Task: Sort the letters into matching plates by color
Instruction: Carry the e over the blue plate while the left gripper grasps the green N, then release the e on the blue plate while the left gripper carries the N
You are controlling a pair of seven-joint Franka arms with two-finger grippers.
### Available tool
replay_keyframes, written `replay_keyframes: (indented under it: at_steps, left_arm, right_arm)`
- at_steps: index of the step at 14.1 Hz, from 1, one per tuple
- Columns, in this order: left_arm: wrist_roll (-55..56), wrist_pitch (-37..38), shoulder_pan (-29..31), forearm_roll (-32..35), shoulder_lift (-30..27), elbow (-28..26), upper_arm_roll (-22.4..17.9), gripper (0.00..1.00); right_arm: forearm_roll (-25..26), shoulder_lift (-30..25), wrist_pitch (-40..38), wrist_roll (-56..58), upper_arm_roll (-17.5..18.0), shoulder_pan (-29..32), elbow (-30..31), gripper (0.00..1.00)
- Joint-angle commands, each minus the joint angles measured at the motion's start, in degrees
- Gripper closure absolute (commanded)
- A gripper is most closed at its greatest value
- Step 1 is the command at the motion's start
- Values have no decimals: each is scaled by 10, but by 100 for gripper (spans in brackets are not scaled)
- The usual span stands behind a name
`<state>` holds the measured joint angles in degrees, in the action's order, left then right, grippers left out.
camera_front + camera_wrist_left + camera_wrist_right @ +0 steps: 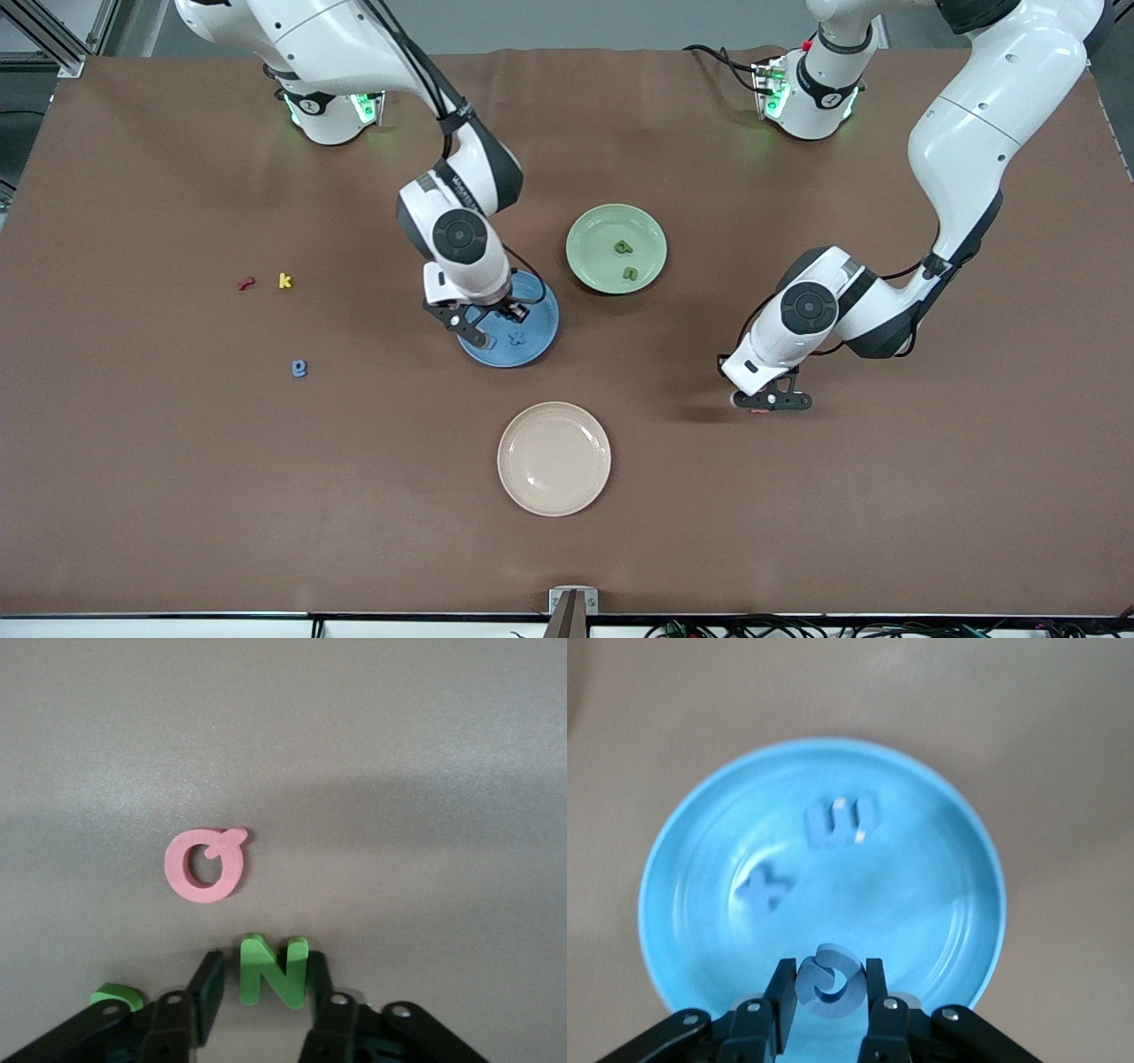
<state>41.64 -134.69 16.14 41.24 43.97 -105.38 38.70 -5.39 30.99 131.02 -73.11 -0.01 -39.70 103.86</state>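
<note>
Right gripper [826, 992] is hanging over the round matte blue plate [957, 859], fingers clenched on a small blue foam letter, curled like a C or S [828, 983], pinched at its outer edges. Lying flat in the same plate: a blue foam X [764, 890] and a blue foam E-shaped letter [842, 821], apart from each other. Plate surface is smooth with faint concentric rings and a low raised rim.

Left gripper [266, 988] is down at the brown matte tabletop [133, 487], toward the left arm's end from the blue plate, black fingers [205, 985] closing around a green foam letter N [275, 973]; N is lying flat between them, both pads look touching or almost touching. Just beside one finger, another green foam piece [117, 996] is lying, mostly hidden, shape cannot tell. Near the N, a pink foam ring-shaped letter with a small tail [205, 865] is lying flat on the table.

Round pale green plate [589, 266] is sitting beside the blue plate, farther from the front camera, holding two dark green foam letters [625, 248], [631, 273]. Round cream plate [532, 487] is sitting nearer the camera than the blue plate. Toward the right arm's end from the blue plate: loose blue foam letter [299, 368], yellow k [284, 281], small red letter [245, 283], all flat on the table.
</note>
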Motion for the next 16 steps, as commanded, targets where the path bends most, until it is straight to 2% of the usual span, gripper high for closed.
replay_keyframes:
  at_steps: [1,3,5,8,12,15,16]
  left_arm:
    - [5,-4,-6,13,8,10,-3,81]
    - [5,-4,-5,12,8,9,-3,91]
    - [5,0,-5,12,2,9,-3,98]
    - [6,23,-1,8,-19,4,8,98]
    - [90,83,1,6,-28,-1,65,99]
    - [168,91,1,6,-28,-18,104,99]
    - [205,92,0,6,-28,-24,122,99]
  right_arm:
    - [-4,21,15,-32,-7,-19,-21,99]
    - [-4,32,27,-42,-7,-27,-25,99]
    - [-3,43,37,-51,-7,-33,-30,99]
    - [-2,56,45,-56,-7,-39,-37,99]
    - [-2,59,49,-57,-7,-42,-37,98]
    - [-1,63,49,-58,-7,-41,-37,97]
    - [-1,64,49,-58,-7,-41,-37,92]
